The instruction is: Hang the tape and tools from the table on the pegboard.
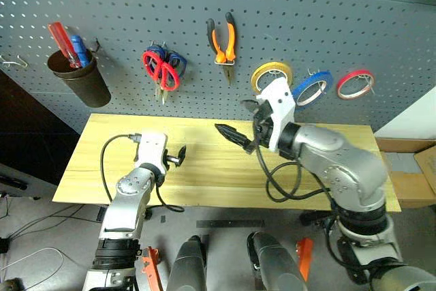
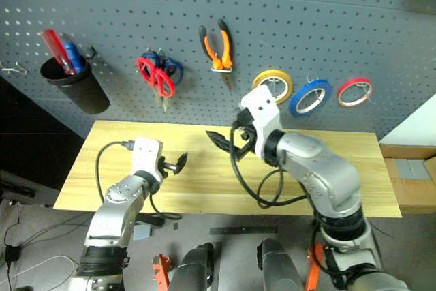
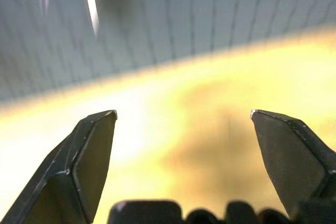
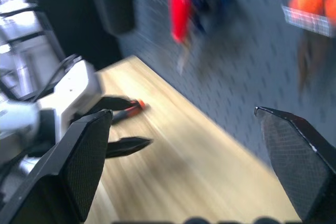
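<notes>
Both my grippers are sitting over the table (image 1: 204, 175) right now, left gripper (image 1: 178, 157) low with jaws spread wide and empty, right gripper (image 1: 238, 135) higher up, jaws wide too, nothing in them. On the pegboard (image 1: 306, 11) I've got the blue tape (image 1: 312, 88), red scissors (image 1: 161, 70) and pliers (image 1: 223, 40) hanging; the screwdriver (image 1: 60, 42) sits in the black cup (image 1: 80, 78).

Light wood-plank table (image 1: 225, 182); slim red-black object (image 4: 129, 109) over left part, contact unclear.

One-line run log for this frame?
left gripper: open, empty | right gripper: open, empty | blue tape, pliers: on pegboard
</notes>
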